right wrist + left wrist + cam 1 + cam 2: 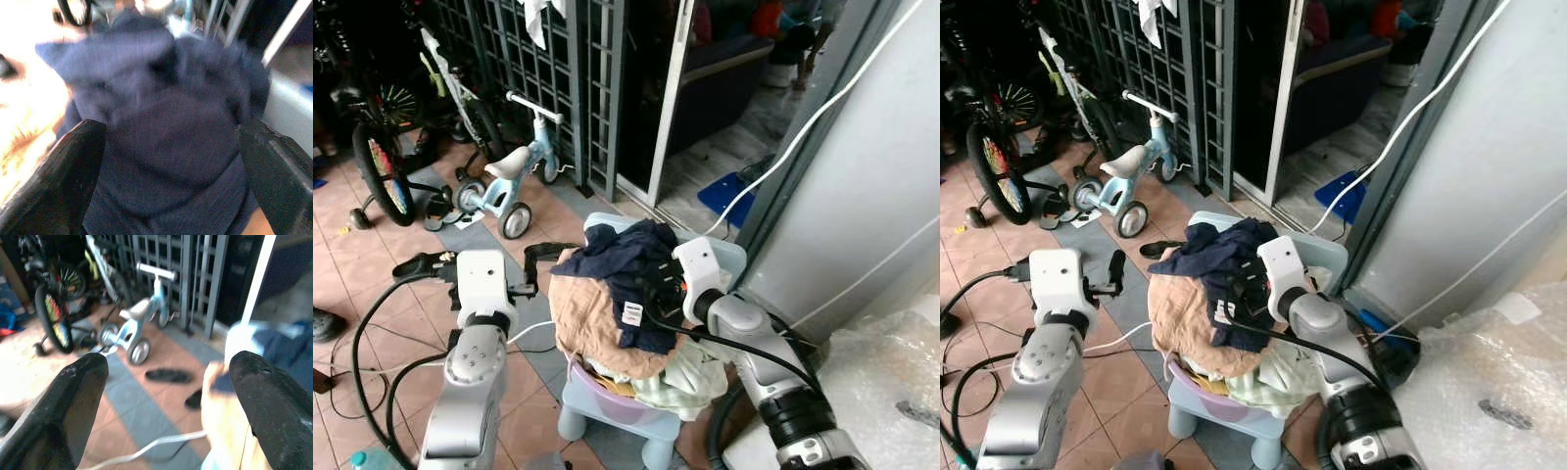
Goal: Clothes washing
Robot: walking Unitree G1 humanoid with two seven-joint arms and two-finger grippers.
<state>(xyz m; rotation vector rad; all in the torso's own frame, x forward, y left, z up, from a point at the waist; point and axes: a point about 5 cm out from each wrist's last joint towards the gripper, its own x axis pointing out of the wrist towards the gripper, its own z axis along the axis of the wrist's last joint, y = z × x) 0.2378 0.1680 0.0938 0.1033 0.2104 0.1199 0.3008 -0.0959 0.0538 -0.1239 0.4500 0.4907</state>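
We're at the pick-up stage of the wash: the right gripper (pixel 168 166) is right over the navy garment (pixel 628 257) that tops the laundry heap, its two black fingers (pixel 73 171) spread wide with the dark cloth between them, and nothing is clamped yet. The left gripper (pixel 166 396) hangs out to the left of the pile, just beside the tan garment (pixel 592 313), its fingers parted too and holding nothing, looking out over the tiled floor (pixel 382 294) toward the child's balance bike (pixel 509 176) and the dark metal grille (pixel 553 69). My read is that the next move calls for the right fingers to sink a little deeper into a thick fold of the navy cloth and close, then lift straight up so the piece peels away without dragging the tan one off with it; the left could steady the heap from its side. As for the load itself: it's a crumpled mound spilling over a lilac basin (pixel 607 397) that sits on a pale blue plastic chair (pixel 626 416), navy on top with a white label (pixel 631 313) showing, tan draped down the robot's left side, a pale greenish piece (pixel 690 377) bulging out low on the right. A white cable (pixel 803 127) runs up the grey wall just behind.
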